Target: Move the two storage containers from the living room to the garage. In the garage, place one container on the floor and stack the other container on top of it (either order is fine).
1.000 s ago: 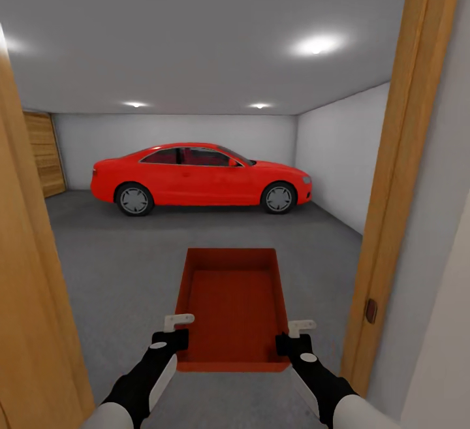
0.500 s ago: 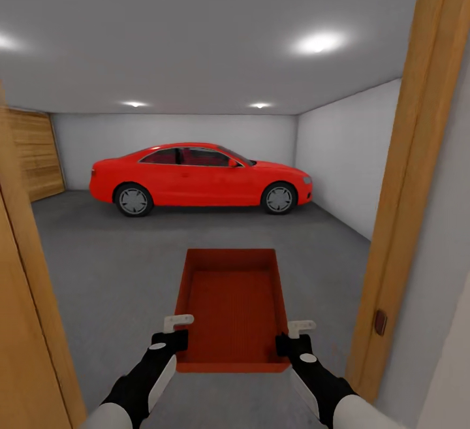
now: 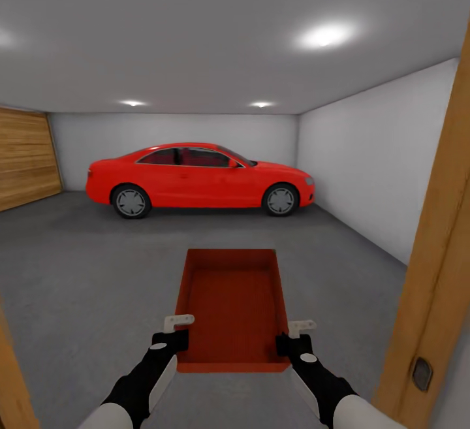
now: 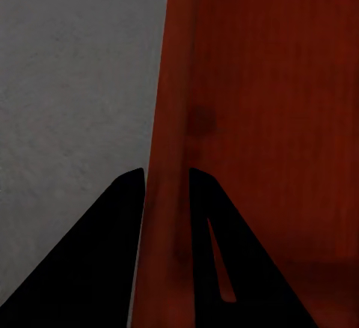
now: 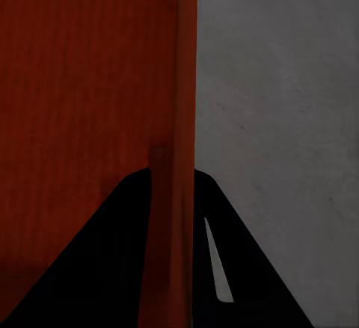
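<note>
Grey concrete-like floor (image 3: pixel 91 272) is spreading out ahead under pale walls and a ceiling with recessed lights; this is the garage. At 12 o'clock, well away by the back wall, a red car (image 3: pixel 199 179) is standing side-on. At 9 o'clock a wood-plank garage door (image 3: pixel 26 158) is showing along the side wall, and at 4 o'clock a tan door frame (image 3: pixel 434 298) with a dark latch plate is rising close to the camera. Another sliver of tan frame is sitting at 7 o'clock.

One red-orange bin (image 3: pixel 233 305) is being carried low in front of the robot, at 6 o'clock, level and open side up, held off the floor between the two arms. Its inside is looking bare.

On the bin's left wall, near the near corner, the left gripper (image 3: pixel 175 332) is pinching the rim. In the left wrist view, its dark fingers (image 4: pixel 112 223) are straddling the red wall (image 4: pixel 176 156), one outside over the grey floor, one inside the bin.

On the opposite wall, the right gripper (image 3: pixel 295 337) is gripping in the same way. In the right wrist view, its fingers (image 5: pixel 224 231) are pressing either side of the thin red wall (image 5: pixel 183 81), with floor (image 5: pixel 284 103) on the outer side.
</note>
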Tool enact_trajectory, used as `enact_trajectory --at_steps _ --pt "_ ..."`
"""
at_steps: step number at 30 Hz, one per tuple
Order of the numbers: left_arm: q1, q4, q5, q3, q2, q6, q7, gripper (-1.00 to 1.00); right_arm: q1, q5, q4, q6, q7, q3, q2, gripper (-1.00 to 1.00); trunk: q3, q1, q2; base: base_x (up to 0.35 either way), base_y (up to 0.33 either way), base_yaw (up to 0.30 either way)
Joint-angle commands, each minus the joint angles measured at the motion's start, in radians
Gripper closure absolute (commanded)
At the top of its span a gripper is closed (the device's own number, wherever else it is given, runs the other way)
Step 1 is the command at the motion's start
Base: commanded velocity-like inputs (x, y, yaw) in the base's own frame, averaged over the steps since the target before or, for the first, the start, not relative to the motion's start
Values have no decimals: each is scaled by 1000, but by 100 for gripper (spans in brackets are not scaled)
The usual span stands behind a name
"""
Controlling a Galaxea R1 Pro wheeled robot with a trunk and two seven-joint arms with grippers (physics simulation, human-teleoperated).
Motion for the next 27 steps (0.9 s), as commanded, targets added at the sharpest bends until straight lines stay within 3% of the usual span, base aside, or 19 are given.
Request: enact_trajectory --at_steps 1,12,27 --pt "0 -3 -8 22 36 8 28 100 -2 -7 -3 -3 -4 -9 -1 100 -2 1 -1 322 0 134" --pt "0 -3 -8 22 36 8 28 100 -2 -9 -3 -3 -4 -9 -2 100 -2 1 -1 296 0 157" --pt "0 -4 -8 22 35 8 28 100 -2 -9 0 -4 -4 -9 -1 100 -2 1 -1 25 0 4"
